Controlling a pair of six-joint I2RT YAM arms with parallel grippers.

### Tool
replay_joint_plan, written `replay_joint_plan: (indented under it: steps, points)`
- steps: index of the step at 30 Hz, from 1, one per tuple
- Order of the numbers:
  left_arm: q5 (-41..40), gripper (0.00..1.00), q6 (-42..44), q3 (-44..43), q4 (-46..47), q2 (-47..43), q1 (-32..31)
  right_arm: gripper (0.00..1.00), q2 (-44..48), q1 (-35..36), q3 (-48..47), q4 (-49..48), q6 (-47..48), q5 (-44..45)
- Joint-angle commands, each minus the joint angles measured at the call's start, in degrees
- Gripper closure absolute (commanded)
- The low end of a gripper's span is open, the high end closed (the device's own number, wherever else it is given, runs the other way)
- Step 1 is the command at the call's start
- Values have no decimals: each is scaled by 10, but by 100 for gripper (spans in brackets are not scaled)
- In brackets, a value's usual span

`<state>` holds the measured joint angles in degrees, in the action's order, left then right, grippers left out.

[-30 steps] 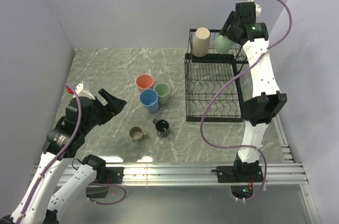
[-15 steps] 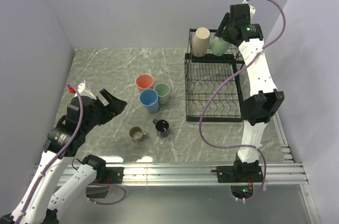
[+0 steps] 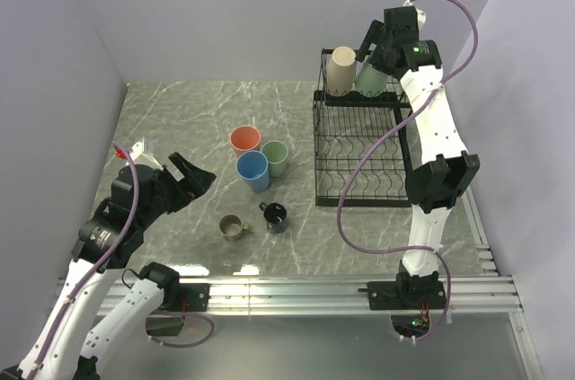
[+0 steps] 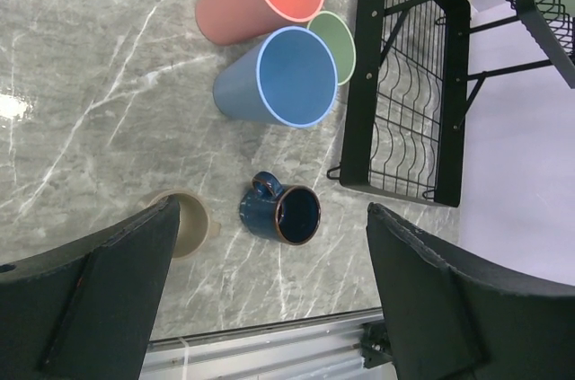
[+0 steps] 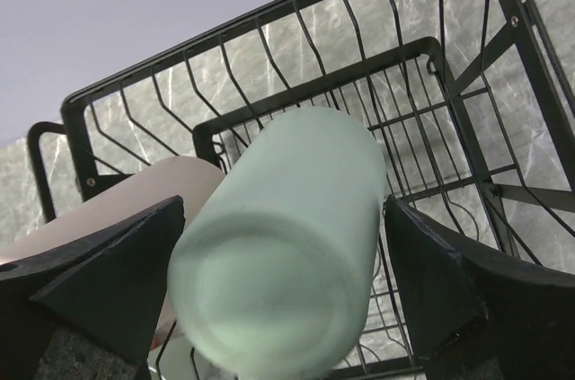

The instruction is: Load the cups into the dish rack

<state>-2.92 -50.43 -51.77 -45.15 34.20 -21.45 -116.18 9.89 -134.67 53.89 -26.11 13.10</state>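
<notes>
Finding the right gripper (image 5: 283, 218) spread around the tilted pale green cup (image 5: 296, 173) in the dish rack (image 4: 364, 66), left gripper (image 3: 196, 173) gaping empty, we fear a snagged retreat topples it.

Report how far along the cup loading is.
Done: beige cup and pale green cup sit in the top tier of the dish rack. In hand: right end effector straddles it, jaws spread. Left on the table: salmon cup, blue cup, second green cup, olive mug, navy mug; left end effector open, empty.
</notes>
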Motion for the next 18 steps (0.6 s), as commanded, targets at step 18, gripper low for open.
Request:
replay_joint_plan:
  steps: [18]
  points:
    - [31, 12, 46, -4, 30, 74, 2, 0, 293, 3, 78, -4, -17, 18]
